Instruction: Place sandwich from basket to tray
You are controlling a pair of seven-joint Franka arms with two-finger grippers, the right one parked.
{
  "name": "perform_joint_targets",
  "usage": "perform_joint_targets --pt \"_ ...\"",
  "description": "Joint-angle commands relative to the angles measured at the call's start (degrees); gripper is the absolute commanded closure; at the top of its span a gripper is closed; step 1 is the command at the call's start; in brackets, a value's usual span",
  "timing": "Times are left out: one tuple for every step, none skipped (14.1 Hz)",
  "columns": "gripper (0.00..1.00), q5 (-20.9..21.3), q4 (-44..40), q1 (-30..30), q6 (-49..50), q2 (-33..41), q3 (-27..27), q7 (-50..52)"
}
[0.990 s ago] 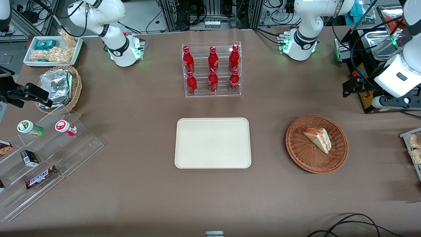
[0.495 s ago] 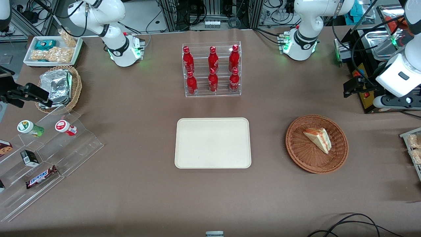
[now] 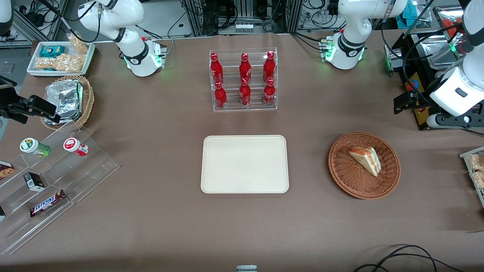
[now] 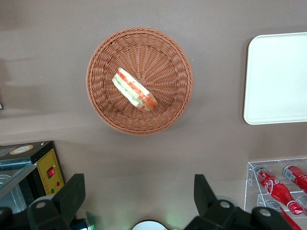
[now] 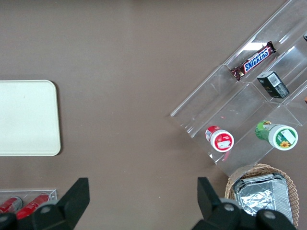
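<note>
Brown surface holds the basket with the sandwich inside. High above, the gripper has its jaws wide open. Squeezing hard could squash the soft bread.

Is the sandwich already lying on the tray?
No, the sandwich lies in the basket, the tray is bare, and the open claw hangs above the table.

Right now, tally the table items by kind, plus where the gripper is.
Red bottles in the clear rack: 6
Sandwich: 1, in the basket
Wicker baskets: 2, counting the foil-packet basket
Beige tray: 1
Round-lid cups on the acrylic steps: 2
Snickers bar: 1
Total: 13
Gripper: open, high above the table beside the basket.
</note>
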State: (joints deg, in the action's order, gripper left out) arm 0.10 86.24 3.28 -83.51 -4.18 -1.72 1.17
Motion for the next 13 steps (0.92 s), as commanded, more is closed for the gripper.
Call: perform_joint_targets --pt "0.00 0.1 0.2 -0.5 0.5 -1.4 0.1 0.3" --pt "0.00 0.2 0.6 -0.5 0.4 -2.1 0.1 0.1" --pt "0.00 0.3 0.9 -0.5 0.7 -3.2 0.1 0.2" --pt "0.00 0.3 1.4 -0.5 0.5 -4.5 0.1 0.2" --pt "0.00 0.4 1.9 -0.4 -0.1 -6.3 0.1 0.3" --pt "0.00 0.8 2.0 -0.4 -0.9 -8.4 0.1 0.3" --pt "0.00 0.9 2.3 -0.4 -2.2 -10.0 0.1 0.3" --pt "0.00 1.0 2.9 -0.4 -3.9 -12.1 0.1 0.3" --pt "0.00 1.8 3.8 -0.4 -6.1 -13.6 0.1 0.4" --pt "0.00 2.4 4.6 -0.5 -8.2 -14.8 0.2 0.4" --pt "0.00 2.5 5.9 -0.5 -10.4 -15.7 0.3 0.8" --pt "0.00 2.5 6.7 -0.5 -12.0 -16.5 0.8 2.2" --pt "0.00 2.6 7.4 -0.5 -13.5 -17.3 1.1 3.6"
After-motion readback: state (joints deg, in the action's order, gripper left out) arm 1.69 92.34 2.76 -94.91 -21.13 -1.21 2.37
